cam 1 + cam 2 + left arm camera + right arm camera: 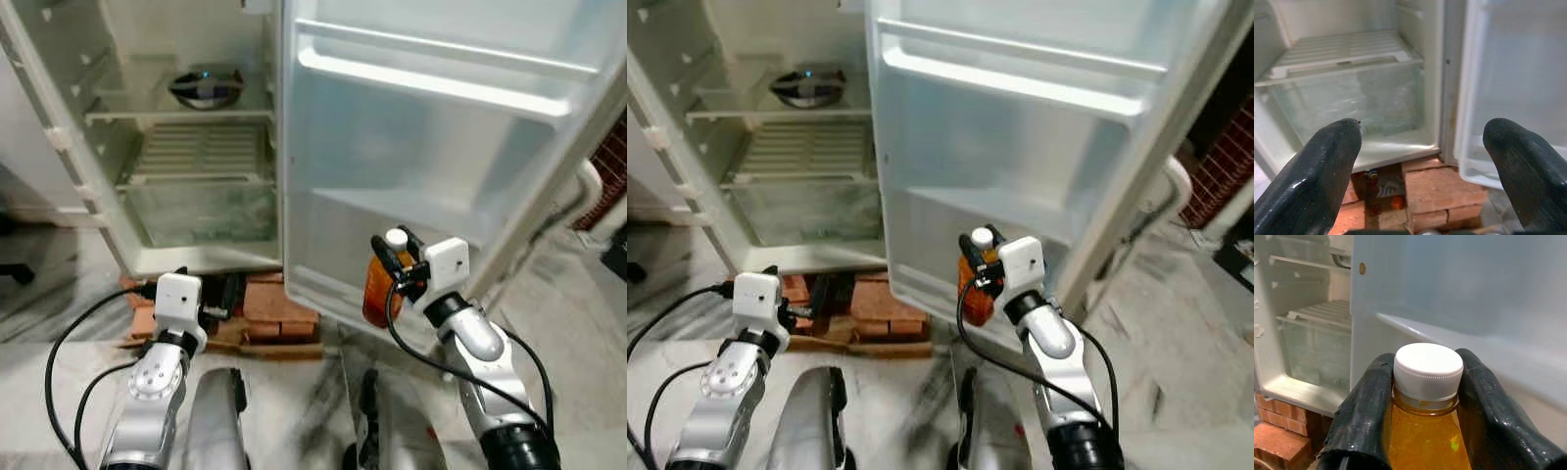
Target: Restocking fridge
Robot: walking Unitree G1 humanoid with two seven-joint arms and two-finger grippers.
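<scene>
Our right gripper (395, 262) pinches the orange bottle (1426, 440) at its white cap (1428, 370); our left gripper (1425, 171) has fingers (1327, 171) spread. Beyond them: bricks (269, 308), open fridge door (431, 147), crisper drawer (1347, 105), bowl (206, 88).

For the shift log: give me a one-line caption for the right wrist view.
Right gripper clamps an orange bottle just below its white cap, facing the open fridge door.

A bowl (206, 89) sits on the fridge's upper shelf (176, 115), above the drawer (196, 215).
</scene>
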